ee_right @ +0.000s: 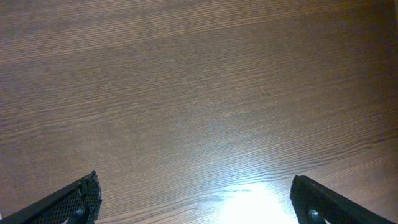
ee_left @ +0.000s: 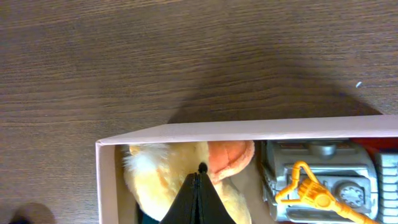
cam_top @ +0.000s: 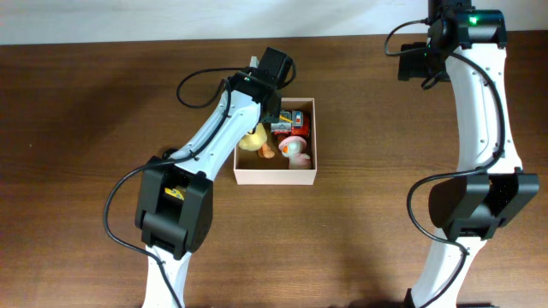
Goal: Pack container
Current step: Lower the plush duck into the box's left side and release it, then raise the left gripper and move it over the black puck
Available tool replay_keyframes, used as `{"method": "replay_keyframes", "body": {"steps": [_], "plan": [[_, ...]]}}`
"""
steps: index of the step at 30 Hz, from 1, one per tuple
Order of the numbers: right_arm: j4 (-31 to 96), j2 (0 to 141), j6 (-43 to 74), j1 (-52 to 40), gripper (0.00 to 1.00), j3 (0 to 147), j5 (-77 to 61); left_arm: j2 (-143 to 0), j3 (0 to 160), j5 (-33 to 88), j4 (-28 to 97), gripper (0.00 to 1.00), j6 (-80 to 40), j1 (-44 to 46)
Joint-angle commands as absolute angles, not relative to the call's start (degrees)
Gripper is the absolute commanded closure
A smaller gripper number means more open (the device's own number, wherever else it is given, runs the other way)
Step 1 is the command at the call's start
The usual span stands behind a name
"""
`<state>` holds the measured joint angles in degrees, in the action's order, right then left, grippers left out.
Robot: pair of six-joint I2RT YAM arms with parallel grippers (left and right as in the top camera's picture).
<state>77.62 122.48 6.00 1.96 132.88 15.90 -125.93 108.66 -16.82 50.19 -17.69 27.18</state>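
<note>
The left hand (ee_left: 199,179) is pressed fully closed, its two black fingers (ee_left: 189,202) meeting with no gap between them. Their tips lie against the orange beak (ee_left: 231,155) of a yellow plush duck (ee_left: 155,174). Whether any plush is pinched between them cannot be told from the wrist view. This hand sits inside the container (cam_top: 276,177), a shallow square box with pale walls. It rests on the dark wooden tabletop (cam_top: 86,103) near the middle, a little to the left arm's side, and the left arm reaches across its left wall from above. The duck fills the left part of the box, close against the corner where two walls meet. Just beside it to the right, in the half farther from the arm bases, stands a grey and red toy vehicle (ee_left: 323,180) with an orange plastic piece (ee_left: 308,190) lying over it. A pink and white toy (cam_top: 295,151) sits in the right corner nearer the bases, touching or nearly touching the vehicle. The three toys crowd the box floor, so little of it shows, and the left arm's wrist covers the box's far left corner from overhead. The right hand (ee_right: 199,202) is spread wide with nothing between its fingers. It hangs over bare wood at the far right of the tabletop, well apart from the container.
</note>
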Motion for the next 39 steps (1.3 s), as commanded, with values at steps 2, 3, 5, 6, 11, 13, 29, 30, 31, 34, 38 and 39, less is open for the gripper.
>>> {"method": "replay_keyframes", "body": {"steps": [2, 3, 5, 6, 11, 13, 29, 30, 31, 34, 38, 39], "plan": [[77.6, 122.5, 6.3, 2.3, 0.01, 133.7, 17.0, -125.9, 109.4, -18.5, 49.9, 0.98, -17.1, 26.7], [77.6, 122.5, 6.3, 2.3, 0.01, 133.7, 17.0, -126.1, 109.4, -18.5, 49.9, 0.98, -17.1, 26.7], [77.6, 122.5, 6.3, 2.3, 0.01, 133.7, 17.0, -126.7, 109.4, -18.5, 49.9, 0.98, -17.1, 26.7], [77.6, 122.5, 6.3, 2.3, 0.01, 133.7, 17.0, -127.0, 109.4, -18.5, 49.9, 0.98, -17.1, 26.7], [77.6, 122.5, 6.3, 2.3, 0.01, 133.7, 17.0, -129.1, 109.4, -18.5, 49.9, 0.98, -17.0, 26.6], [77.6, 122.5, 6.3, 2.3, 0.01, 133.7, 17.0, -129.6, 109.4, -18.5, 49.9, 0.98, -17.0, 26.5], [77.6, 122.5, 6.3, 2.3, 0.01, 133.7, 17.0, -130.0, 119.7, -18.5, 51.2, 0.96, -13.6, 26.3], [77.6, 122.5, 6.3, 2.3, 0.01, 133.7, 17.0, -130.0, 122.3, -18.5, 52.6, 0.86, -13.6, 26.3], [77.6, 122.5, 6.3, 2.3, 0.01, 133.7, 17.0, -130.0, 124.2, -18.5, 53.8, 0.77, -13.6, 26.3], [77.6, 122.5, 6.3, 2.3, 0.01, 133.7, 17.0, -130.0, 131.3, -18.5, 60.1, 0.53, -13.6, 26.3], [77.6, 122.5, 6.3, 2.3, 0.01, 133.7, 17.0, -130.0, 140.7, -18.4, 72.0, 0.19, -13.7, 26.2], [77.6, 122.5, 6.3, 2.3, 0.01, 133.7, 17.0, -130.0, 143.0, -18.5, 75.3, 0.14, -14.1, 26.1]]}}
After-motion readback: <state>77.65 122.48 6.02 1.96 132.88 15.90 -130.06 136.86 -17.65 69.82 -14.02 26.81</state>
